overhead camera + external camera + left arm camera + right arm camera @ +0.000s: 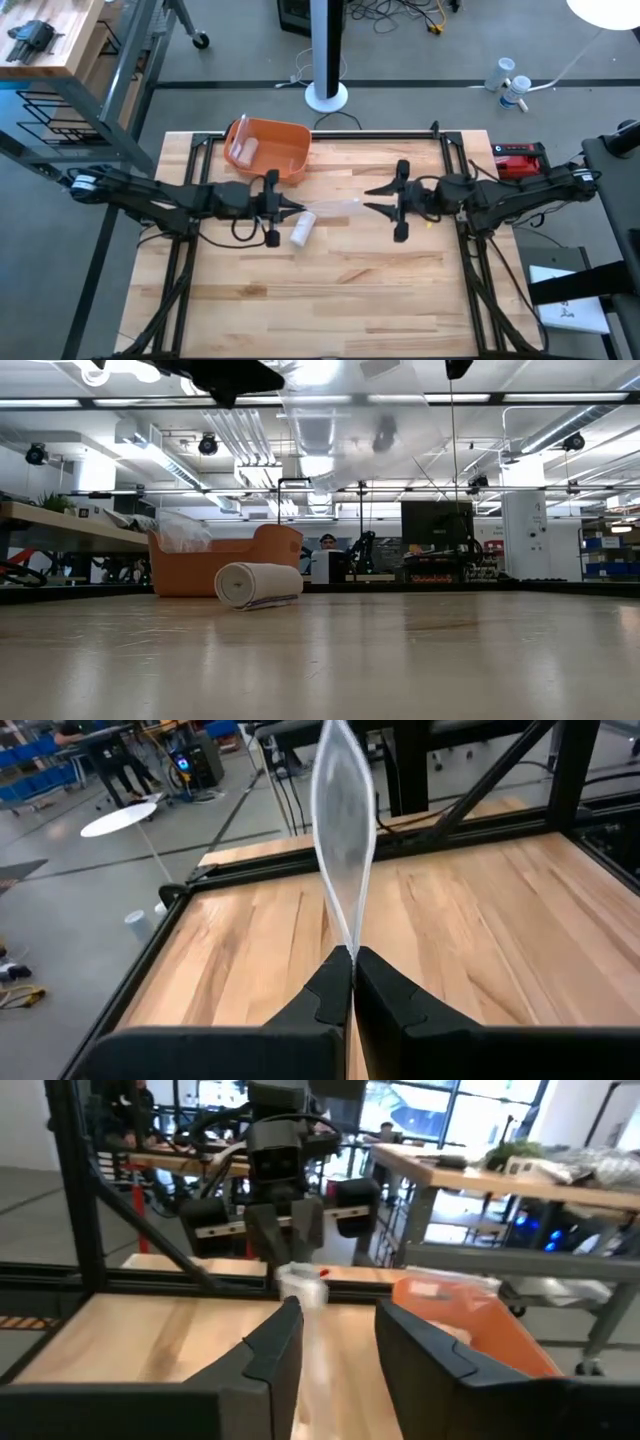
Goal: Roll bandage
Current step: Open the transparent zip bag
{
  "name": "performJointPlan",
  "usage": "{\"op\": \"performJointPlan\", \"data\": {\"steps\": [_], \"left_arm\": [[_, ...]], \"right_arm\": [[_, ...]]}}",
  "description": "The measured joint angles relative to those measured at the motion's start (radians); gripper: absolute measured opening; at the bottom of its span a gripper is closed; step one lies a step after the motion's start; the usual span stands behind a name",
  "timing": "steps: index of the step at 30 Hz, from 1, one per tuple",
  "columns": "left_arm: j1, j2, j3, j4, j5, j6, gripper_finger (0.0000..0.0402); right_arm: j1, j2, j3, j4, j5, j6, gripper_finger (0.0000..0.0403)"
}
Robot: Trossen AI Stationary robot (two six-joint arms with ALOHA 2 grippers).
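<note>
A white rolled bandage (303, 230) (258, 584) lies on its side on the table, just to the near side of my left gripper (298, 208) (352, 965). That gripper is shut on an empty clear plastic wrapper (335, 205) (345, 830), which reaches toward my right gripper (368, 199) (338, 1315). My right gripper stands open, facing the wrapper's free end with nothing between its fingers. Both grippers hang well above the tabletop. My left gripper pinches one end of the clear wrapper (351, 948) between its two fingers. The fingers lie level and point toward the table's right. The wrapper (330, 420) sticks out past the fingertips, edge-on, lifted clear of the table.
An orange bin (285, 150) (225, 565) stands at the back left of the table, with a wrapped package (243, 150) inside it. A red device (520, 160) sits beyond the table's right edge. Bare wood lies on the near half (330, 290).
</note>
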Motion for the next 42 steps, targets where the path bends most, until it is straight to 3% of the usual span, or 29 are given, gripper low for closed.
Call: {"op": "performJointPlan", "data": {"steps": [15,19,27,32,37,42], "left_arm": [[0.000,-0.010,0.000,0.014,0.020,-0.019,0.0000],[0.000,-0.053,0.000,0.026,0.045,-0.046,0.0000],[0.000,-0.140,0.000,0.028,0.051,-0.098,0.0000],[0.001,-0.143,0.001,0.024,0.066,-0.125,0.0000],[0.000,-0.141,0.001,0.030,0.097,-0.151,0.0000],[0.000,-0.155,0.001,0.034,0.163,-0.169,0.0000]], "right_arm": [[0.000,0.013,0.000,-0.073,-0.035,-0.010,0.0061],[-0.003,0.013,0.000,-0.136,-0.034,-0.004,0.0078],[-0.003,0.045,0.000,-0.138,-0.053,0.025,0.0151],[-0.003,0.108,0.000,-0.066,-0.052,-0.042,0.0161],[-0.002,0.164,0.000,0.000,-0.052,-0.129,0.0123],[-0.003,0.171,0.000,-0.004,-0.052,-0.212,0.0033]]}}
